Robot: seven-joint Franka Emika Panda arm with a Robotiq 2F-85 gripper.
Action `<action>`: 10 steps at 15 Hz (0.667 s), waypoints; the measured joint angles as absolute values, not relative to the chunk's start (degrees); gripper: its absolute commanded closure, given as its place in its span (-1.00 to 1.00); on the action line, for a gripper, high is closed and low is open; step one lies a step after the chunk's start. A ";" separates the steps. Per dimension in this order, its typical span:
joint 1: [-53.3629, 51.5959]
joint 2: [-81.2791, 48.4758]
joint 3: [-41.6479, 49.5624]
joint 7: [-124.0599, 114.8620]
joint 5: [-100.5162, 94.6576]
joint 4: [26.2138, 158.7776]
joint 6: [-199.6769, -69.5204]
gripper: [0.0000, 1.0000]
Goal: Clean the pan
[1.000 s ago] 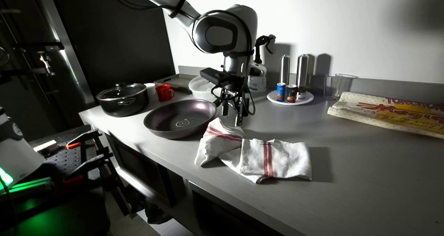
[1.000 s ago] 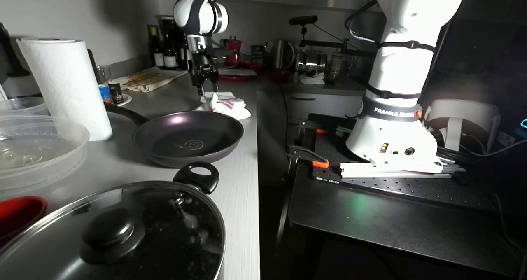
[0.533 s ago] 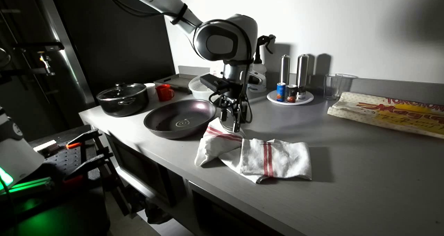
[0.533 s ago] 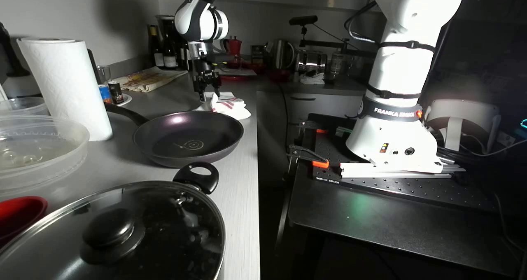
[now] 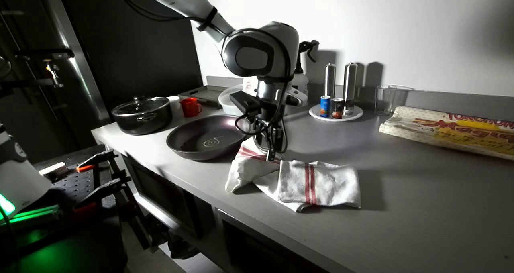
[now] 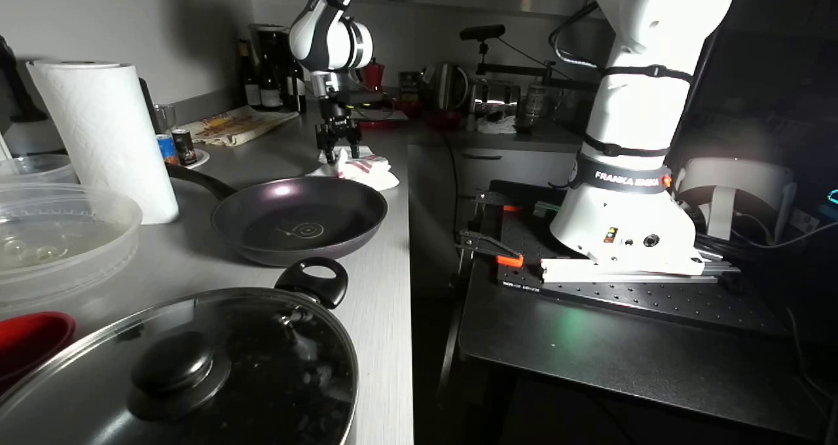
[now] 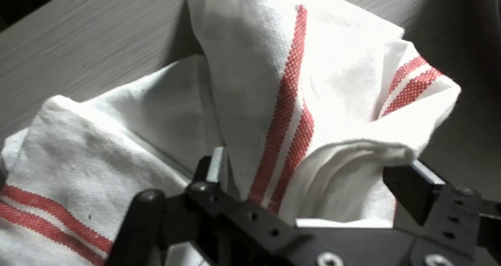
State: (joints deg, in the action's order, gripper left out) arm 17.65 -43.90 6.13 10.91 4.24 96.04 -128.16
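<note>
The pan (image 5: 207,136), large, shallow and dark, lies on the counter left of the cloth; it also shows in an exterior view (image 6: 298,213) with its long dark handle pointing toward the wall. A white cloth with red stripes (image 5: 321,182) lies folded and bunched beside it. It also shows in an exterior view (image 6: 368,171) and fills much of the wrist view (image 7: 250,82). My gripper (image 5: 265,151) is low over the cloth's raised bunch and points down, also in an exterior view (image 6: 342,157). In the wrist view the gripper (image 7: 321,172) is open, with a raised cloth fold between its fingers.
A black lidded pot (image 5: 142,114), a red mug (image 5: 190,107) and a clear plastic tub (image 6: 65,249) stand near the pan. A paper towel roll (image 6: 108,144), a spray bottle (image 5: 299,84) and a white plate (image 5: 317,117) with small cans stand toward the wall. The counter edge (image 5: 192,188) runs along the front.
My gripper has moved down onto the cloth's raised part and slightly toward the counter's front edge. The cloth and the pan have not visibly moved.
</note>
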 measured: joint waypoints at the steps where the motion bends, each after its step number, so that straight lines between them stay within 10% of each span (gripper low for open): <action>1: 17.83 -43.83 6.09 10.90 4.63 96.33 -128.18 -1.00; 4: 17.96 -43.37 5.75 10.89 5.78 97.46 -128.28 -1.00; 5: 17.94 -43.23 5.53 10.89 6.00 97.76 -128.38 -0.50; 10: 17.90 -42.30 4.67 10.75 6.81 99.20 -128.94 0.15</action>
State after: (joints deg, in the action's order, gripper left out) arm 17.90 -42.30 4.67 10.75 6.81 99.20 -128.94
